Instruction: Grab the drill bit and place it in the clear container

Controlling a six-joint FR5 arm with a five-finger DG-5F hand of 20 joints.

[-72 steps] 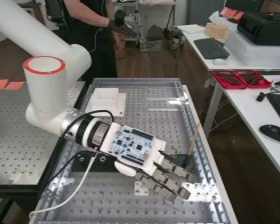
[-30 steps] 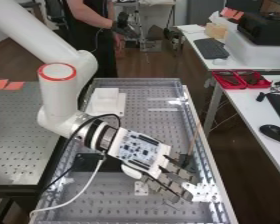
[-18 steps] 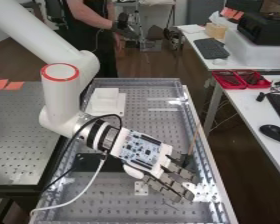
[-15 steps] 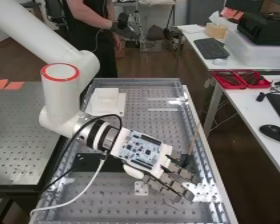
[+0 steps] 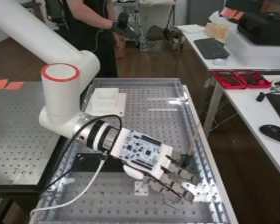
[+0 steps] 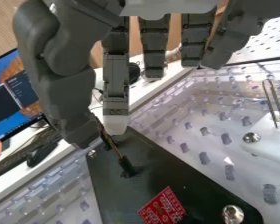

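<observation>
Drill bit sits slanted by the thumb and nearest finger, not yet grasped, its black end over a dark plate with a red label; whether that end touches the plate, I can't tell. From left to right in the high view, a perforated table lies beside the clear-walled tray. Inside the tray's far part is a white block, then the hand hangs over the near part, fingertips near a white bracket. Further right, a desk holds red bins and a mouse.
</observation>
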